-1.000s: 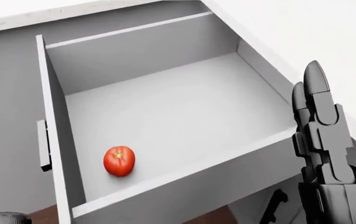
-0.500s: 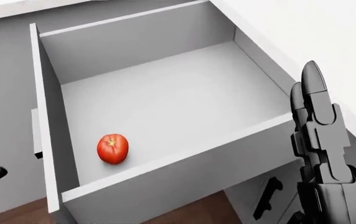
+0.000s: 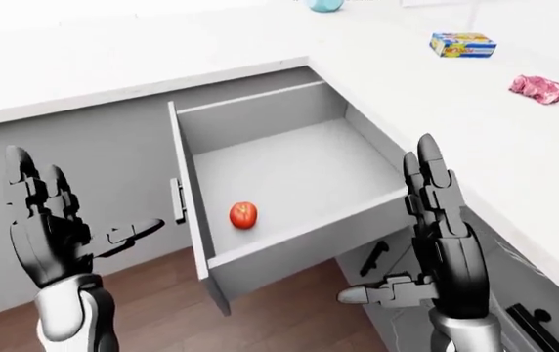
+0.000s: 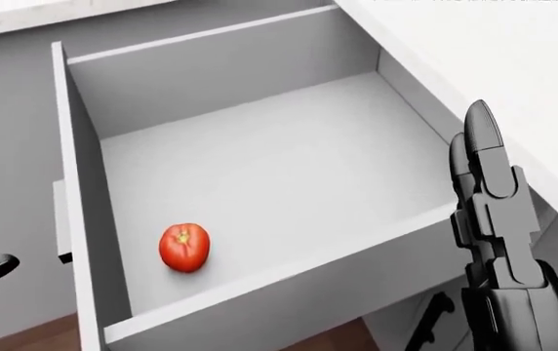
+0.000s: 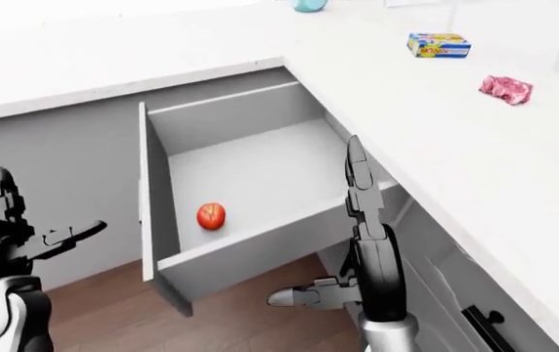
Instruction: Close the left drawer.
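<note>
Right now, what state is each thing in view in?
Left drawer: pulled fully open.
Tomato: lying on the drawer floor.
Left hand: open, empty, clear of the drawer.
Right hand: open, fingers upright beside the drawer's side wall.
Box: flat on the counter.

The table is white and bends round a corner. On its right part, near the top of the left-eye view, lies a small yellow and blue box. A pink lump lies near the box, a bit lower and to the right. A round blue thing sits at the top edge, partly cut off. Under the table the drawer stands open. One red tomato lies on the drawer's gray bottom, close to its left wall. Below is a brown wood floor.
</note>
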Tool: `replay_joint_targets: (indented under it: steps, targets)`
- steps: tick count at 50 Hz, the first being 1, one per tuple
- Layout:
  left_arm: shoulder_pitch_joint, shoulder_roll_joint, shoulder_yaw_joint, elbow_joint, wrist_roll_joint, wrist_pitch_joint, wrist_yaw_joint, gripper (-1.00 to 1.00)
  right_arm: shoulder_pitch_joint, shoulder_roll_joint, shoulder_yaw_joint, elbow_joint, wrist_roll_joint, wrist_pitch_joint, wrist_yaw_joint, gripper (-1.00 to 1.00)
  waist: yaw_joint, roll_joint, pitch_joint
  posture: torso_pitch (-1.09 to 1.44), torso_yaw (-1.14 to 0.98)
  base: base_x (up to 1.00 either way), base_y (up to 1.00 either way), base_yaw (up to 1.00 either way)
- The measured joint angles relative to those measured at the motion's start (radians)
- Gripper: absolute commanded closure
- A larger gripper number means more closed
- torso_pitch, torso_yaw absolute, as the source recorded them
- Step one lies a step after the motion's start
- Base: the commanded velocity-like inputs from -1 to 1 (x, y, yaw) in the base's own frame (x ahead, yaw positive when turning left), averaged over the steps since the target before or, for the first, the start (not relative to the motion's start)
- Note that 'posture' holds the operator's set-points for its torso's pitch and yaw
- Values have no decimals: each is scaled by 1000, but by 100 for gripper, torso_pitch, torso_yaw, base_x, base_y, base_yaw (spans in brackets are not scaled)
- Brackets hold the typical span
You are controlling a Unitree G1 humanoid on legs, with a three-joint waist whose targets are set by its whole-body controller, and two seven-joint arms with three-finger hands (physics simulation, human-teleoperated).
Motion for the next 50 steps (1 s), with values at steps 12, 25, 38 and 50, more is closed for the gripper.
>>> replay_joint_targets:
  steps: [12,25,38,50]
  targets:
    - [-34,28,-21,197,15,-110,17,-100,-1,0,1,-5,1,3,0,-100,-3,3,5,0,0,0,0,0]
    - [-77,57,-77,483,24,-255,39,-100,-3,0,-1,-3,2,6,1,-100,-6,0,12,0,0,0,0,0]
    - [-103,61,-107,601,36,-333,42,-100,-4,0,-2,11,0,-1,-1,-100,-4,4,8,0,0,0,0,0]
    - [-104,54,-131,635,46,-364,45,-100,-3,-1,-2,13,-2,-5,-3,-100,-4,2,3,0,0,0,0,0]
